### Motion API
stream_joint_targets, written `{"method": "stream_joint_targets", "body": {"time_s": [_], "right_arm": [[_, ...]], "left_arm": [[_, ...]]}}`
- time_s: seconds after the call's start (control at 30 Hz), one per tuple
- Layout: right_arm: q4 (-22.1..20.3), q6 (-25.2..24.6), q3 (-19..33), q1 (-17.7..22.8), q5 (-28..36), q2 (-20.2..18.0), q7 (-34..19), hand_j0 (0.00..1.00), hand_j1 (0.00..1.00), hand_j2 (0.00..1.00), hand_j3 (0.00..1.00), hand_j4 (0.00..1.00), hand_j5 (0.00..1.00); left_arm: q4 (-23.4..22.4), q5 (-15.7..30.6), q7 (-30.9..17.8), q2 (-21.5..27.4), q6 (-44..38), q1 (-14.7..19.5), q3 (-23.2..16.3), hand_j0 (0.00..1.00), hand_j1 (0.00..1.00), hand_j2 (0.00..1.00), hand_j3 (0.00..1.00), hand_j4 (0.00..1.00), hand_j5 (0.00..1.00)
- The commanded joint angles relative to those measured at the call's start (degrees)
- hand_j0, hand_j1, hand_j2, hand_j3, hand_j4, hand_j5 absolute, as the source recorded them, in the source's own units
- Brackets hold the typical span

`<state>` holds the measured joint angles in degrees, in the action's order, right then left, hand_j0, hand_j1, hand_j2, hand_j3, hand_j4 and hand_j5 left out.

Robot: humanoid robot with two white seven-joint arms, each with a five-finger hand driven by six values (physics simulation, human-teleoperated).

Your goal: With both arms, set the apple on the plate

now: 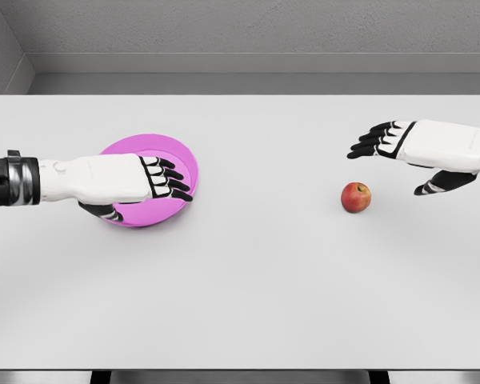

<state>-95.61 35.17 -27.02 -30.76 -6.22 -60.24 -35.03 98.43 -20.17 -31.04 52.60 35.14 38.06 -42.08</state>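
A red apple (355, 197) sits on the white table (248, 296), right of the middle. My right hand (388, 166) hovers just up and right of it, open, with the fingers spread toward the left and the thumb hanging below; it does not touch the apple. At the left lies a pink round plate (172, 156). My left hand (154, 192) reaches in from the left edge and hovers open over the plate, fingers toward its right rim and thumb above its near-left part. The hand hides much of the plate's left half.
The table's far edge meets a grey wall (248, 32). A wide stretch of bare tabletop separates the plate from the apple.
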Motion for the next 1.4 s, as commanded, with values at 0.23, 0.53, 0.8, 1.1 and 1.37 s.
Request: {"method": "stream_joint_targets", "body": {"time_s": [0.23, 0.53, 0.8, 1.1, 1.37], "right_arm": [[0.3, -0.2, 0.1, -0.5, 0.7, 0.0, 0.0, 1.00, 1.00, 1.00, 1.00, 1.00, 1.00], [5.7, -0.2, -13.9, -6.8, 8.6, 4.3, 0.0, 1.00, 1.00, 1.00, 1.00, 1.00, 1.00], [13.1, -1.5, -15.1, -6.8, 8.1, 5.8, 0.0, 1.00, 1.00, 1.00, 1.00, 1.00, 1.00], [20.5, -1.5, -16.0, -7.5, 5.5, 10.2, 0.0, 1.00, 1.00, 1.00, 1.00, 1.00, 1.00], [23.0, -1.5, -17.7, -7.6, 4.7, 12.3, 0.0, 1.00, 1.00, 1.00, 1.00, 1.00, 1.00]], "left_arm": [[0.0, 0.3, 0.0, 0.0, -0.1, 0.0, 0.1, 1.00, 1.00, 1.00, 1.00, 1.00, 1.00], [0.0, 0.3, -1.7, 0.0, -0.1, -0.4, 0.3, 1.00, 1.00, 1.00, 1.00, 1.00, 1.00], [0.0, 0.3, -1.9, 0.0, -0.1, 0.0, -0.3, 1.00, 1.00, 1.00, 1.00, 1.00, 1.00], [0.2, 0.3, -1.9, -0.3, -0.1, 0.1, -0.1, 1.00, 1.00, 1.00, 1.00, 1.00, 1.00], [0.3, 0.3, -2.0, -0.6, -0.1, 0.1, -0.2, 1.00, 1.00, 1.00, 1.00, 1.00, 1.00]]}}
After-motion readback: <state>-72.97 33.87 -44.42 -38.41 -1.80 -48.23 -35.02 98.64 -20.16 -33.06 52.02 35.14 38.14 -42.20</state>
